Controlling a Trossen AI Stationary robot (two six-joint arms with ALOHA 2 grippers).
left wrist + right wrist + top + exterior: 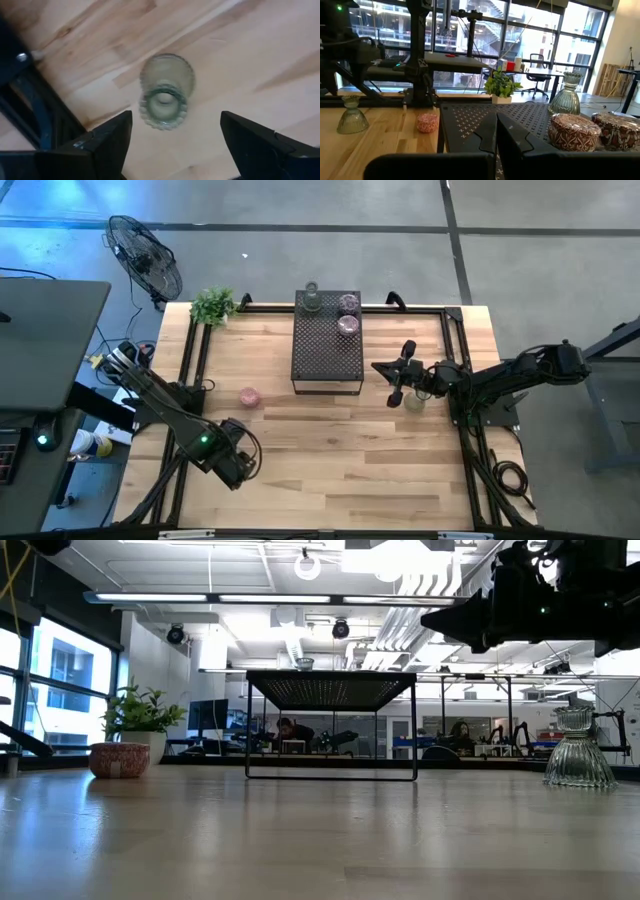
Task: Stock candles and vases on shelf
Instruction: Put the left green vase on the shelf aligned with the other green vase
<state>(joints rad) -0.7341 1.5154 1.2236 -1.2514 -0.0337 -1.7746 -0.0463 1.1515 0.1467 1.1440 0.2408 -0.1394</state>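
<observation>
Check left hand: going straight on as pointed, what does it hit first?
Likely the rim of the glass vase, standing right below the open left hand; how far off is unclear.

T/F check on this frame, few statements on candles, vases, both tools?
1. Two candles sit on the shelf. True.
2. All three vases are on the shelf. False: only the shelf vase is; the right-side vase and the left-side vase stand on the table.
3. The left tool is open above the left-side vase. True.
4. The right tool grips a candle. False: it is shut and empty, facing the shelf.
5. The table candle lies on the right arm's side of the shelf. False: it is on the left arm's side.
</observation>
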